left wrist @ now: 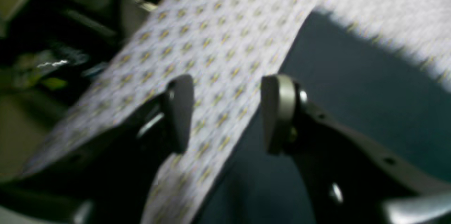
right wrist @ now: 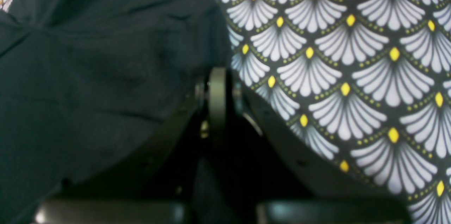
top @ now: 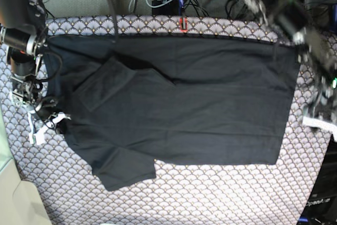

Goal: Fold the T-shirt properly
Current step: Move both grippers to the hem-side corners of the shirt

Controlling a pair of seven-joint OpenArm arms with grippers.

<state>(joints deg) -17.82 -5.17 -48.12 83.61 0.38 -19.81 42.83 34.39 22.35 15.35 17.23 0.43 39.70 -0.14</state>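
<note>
The right pincer point(right wrist: 217, 86) is closed, its two dark jaws pressed flat together. It sits right at the edge of the plain dark charcoal-black soft T-shirt point(top: 179, 104). In the right wrist view the dark fabric fills the left side and comes up against the closed jaws, but I cannot tell if any cloth is pinched between them. In the base view this pincer point(top: 47, 122) is at the left side of the surface, just beside the shirt's edge below one sleeve.

The left pincer point(left wrist: 227, 111) is open, with a clear gap between its two rounded fingers point(left wrist: 278, 111). It holds nothing. It hangs over the spot where the shirt's straight edge meets the cloth, with bare cloth seen through the gap and dark shirt point(left wrist: 352, 93) to one side. This view is blurry. In the base view the left arm is at the right side, near the shirt's bottom hem.

The T-shirt lies spread out flat across the middle of the surface. One sleeve is folded in over the body and the other sleeve sticks out toward the front edge.

Under it lies the white-and-brown cloth with a scallop fan pattern and small yellow dots point(right wrist: 352, 76), covering the surface.
</note>
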